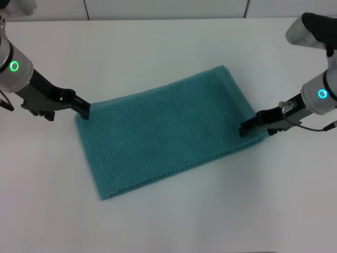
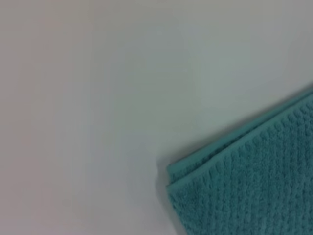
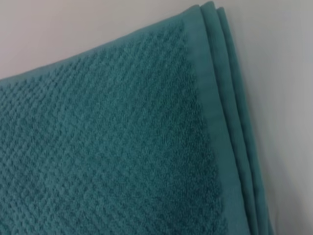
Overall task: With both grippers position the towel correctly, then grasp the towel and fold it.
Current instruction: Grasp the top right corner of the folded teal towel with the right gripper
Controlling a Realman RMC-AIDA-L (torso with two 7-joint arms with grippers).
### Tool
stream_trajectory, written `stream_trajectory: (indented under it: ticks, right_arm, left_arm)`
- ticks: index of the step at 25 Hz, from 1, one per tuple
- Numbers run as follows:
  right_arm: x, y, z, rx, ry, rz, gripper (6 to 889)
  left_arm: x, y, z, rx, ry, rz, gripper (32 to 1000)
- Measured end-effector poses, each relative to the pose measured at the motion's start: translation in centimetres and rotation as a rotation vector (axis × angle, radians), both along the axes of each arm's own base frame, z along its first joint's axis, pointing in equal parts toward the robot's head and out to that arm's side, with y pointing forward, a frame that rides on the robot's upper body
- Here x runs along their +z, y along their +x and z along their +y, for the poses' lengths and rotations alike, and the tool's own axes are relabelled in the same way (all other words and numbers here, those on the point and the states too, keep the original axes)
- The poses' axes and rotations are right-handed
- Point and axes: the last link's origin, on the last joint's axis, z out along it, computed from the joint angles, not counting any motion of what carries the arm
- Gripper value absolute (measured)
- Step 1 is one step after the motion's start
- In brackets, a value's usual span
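Observation:
The teal waffle-weave towel [image 1: 163,132] lies flat and folded on the white table [image 1: 168,42], turned at an angle, its long side running from near left to far right. My left gripper [image 1: 84,109] hovers over the towel's left corner. At the towel's right short edge, near the front corner, my right gripper [image 1: 245,128] meets the cloth. The left wrist view shows a layered corner of the towel [image 2: 254,181] lying on the table. The right wrist view shows the towel [image 3: 107,147] with its stacked hem edges.
The white table [image 2: 98,98] surrounds the towel on all sides. A wall or panel edge runs along the far side of the table at the top of the head view.

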Motion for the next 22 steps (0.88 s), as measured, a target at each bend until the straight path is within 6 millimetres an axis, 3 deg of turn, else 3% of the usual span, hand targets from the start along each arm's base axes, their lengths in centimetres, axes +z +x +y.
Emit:
stream_trajectory:
  ticks: [8,13,22]
  right_arm:
    - [0.06,0.18,0.02,-0.007,0.01,-0.001,814]
    - [0.07,0.19,0.0,-0.013,0.015,0.008,589]
    - [0.1,0.25,-0.08,-0.014,0.014,0.013,389]
  left_arm:
    - [-0.03,-0.05,-0.01,0.0,0.001,-0.002,892]
    - [-0.02,-0.13,0.0,-0.001,0.004,-0.002,891]
    - [0.03,-0.23,0.02,-0.002,0.007,-0.001,891]
